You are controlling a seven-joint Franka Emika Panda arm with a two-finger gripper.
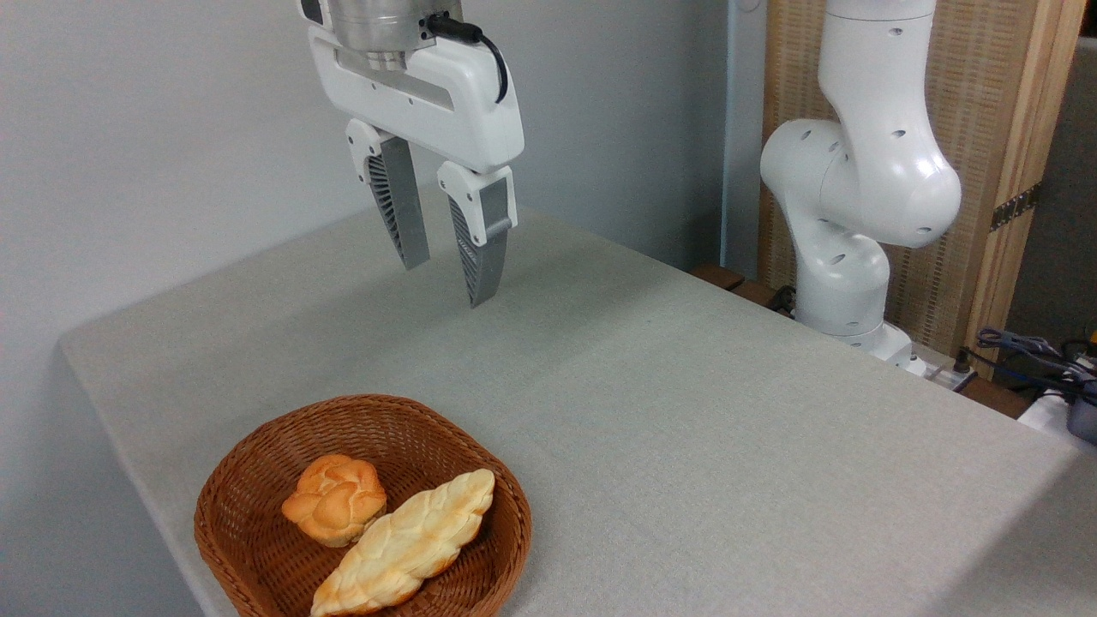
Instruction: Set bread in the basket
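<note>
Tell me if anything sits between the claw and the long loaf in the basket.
Nothing visible does. The claw hangs open and empty, high over the bare table, and only open air lies between it and the long loaf. The loaf already lies in the basket, touching the round bun on its left.

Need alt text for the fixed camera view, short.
A long braided bread lies in a wicker basket beside a small round bun on a grey table. The gripper hangs open and empty above.
</note>
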